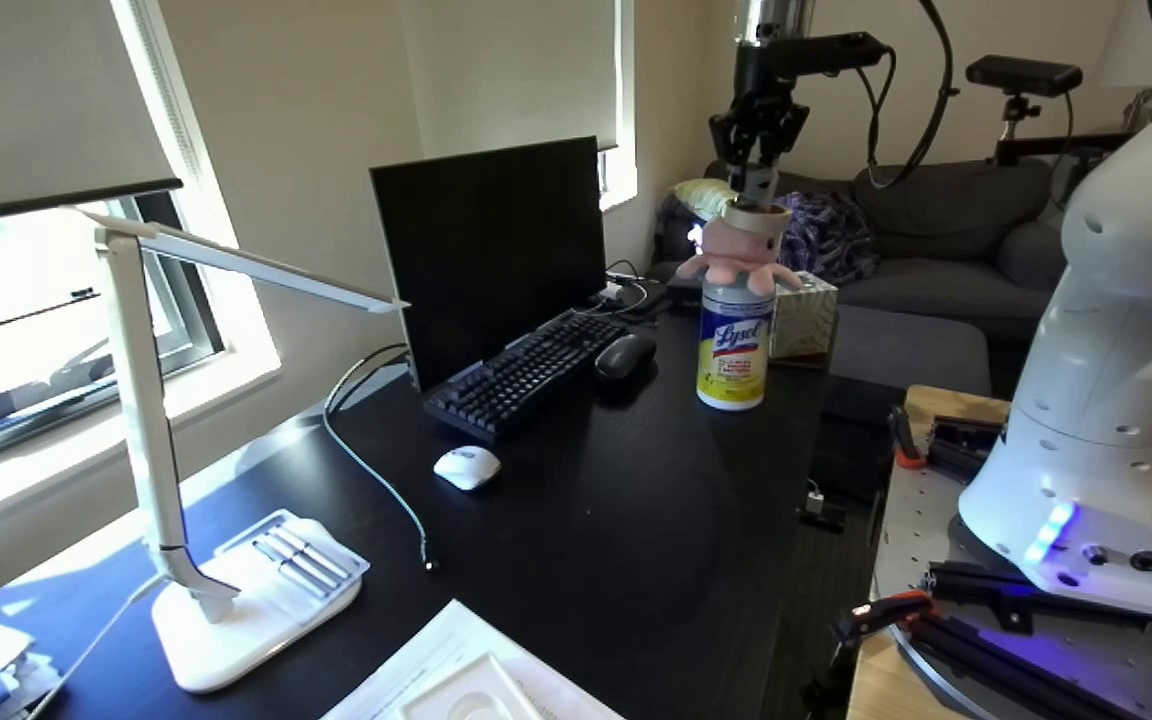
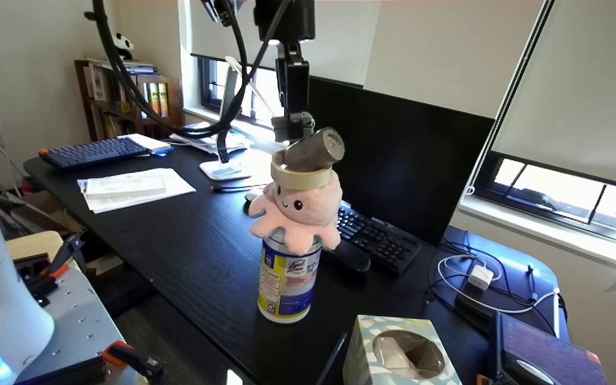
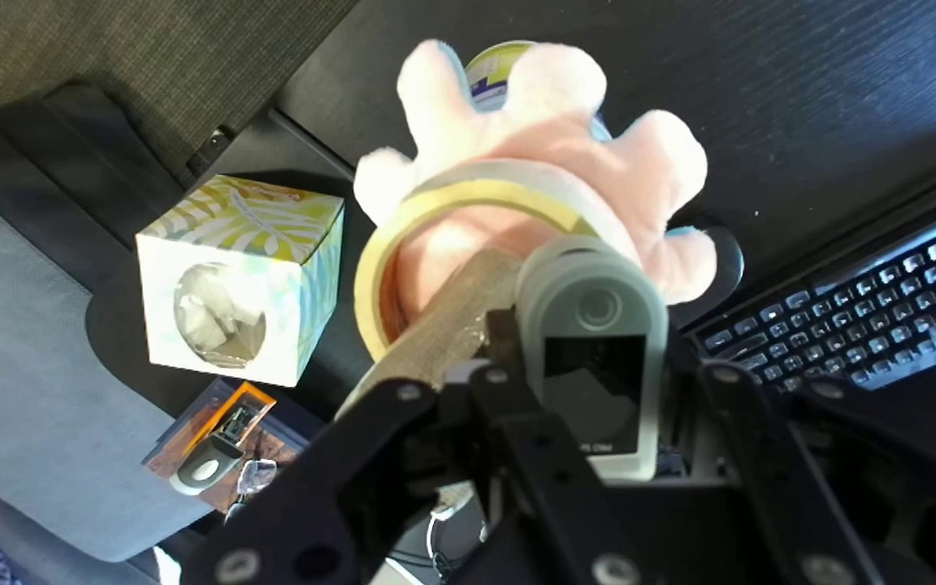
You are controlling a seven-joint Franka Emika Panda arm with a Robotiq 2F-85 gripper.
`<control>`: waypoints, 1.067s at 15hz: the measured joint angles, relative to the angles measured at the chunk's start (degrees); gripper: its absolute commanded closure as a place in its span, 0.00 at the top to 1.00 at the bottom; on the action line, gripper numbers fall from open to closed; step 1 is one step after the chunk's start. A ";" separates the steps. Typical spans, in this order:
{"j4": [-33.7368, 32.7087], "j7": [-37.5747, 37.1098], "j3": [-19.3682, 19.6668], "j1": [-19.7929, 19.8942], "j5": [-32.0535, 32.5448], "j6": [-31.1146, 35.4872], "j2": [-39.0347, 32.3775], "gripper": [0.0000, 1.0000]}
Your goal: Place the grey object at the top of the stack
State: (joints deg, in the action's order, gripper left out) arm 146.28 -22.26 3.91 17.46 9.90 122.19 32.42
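Note:
The grey object (image 3: pixel 653 390) is a pale grey block with a dark screen and a round button. My gripper (image 3: pixel 590 333) is shut on it, with one finger on each side. In the exterior views the gripper (image 1: pixel 756 160) points straight down above the stack. The stack has a white canister (image 1: pixel 733 350) with a blue and yellow label, which also shows in an exterior view (image 2: pixel 287 286). A pink octopus plush (image 2: pixel 308 211) sits on it, then a tape ring (image 2: pixel 300 179). A grey-brown cylinder (image 2: pixel 316 149) leans tilted in the ring, beside the gripper. Whether the grey object touches it is unclear.
A tissue box (image 2: pixel 393 353) stands close to the canister. A black monitor (image 1: pixel 496 250), keyboard (image 1: pixel 526 370), black mouse (image 1: pixel 626 357) and white mouse (image 1: pixel 467 467) are on the desk. A white lamp (image 1: pixel 136 390) stands at the far end from the stack.

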 measured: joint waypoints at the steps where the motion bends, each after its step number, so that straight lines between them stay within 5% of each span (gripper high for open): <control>1: 0.00 -0.51 0.00 0.12 0.00 0.04 0.00 0.16; 16: -0.28 -7.81 0.63 3.27 -0.21 2.50 -2.35 0.16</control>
State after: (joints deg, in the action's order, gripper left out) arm 146.01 -30.07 4.54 20.72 9.68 124.69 30.07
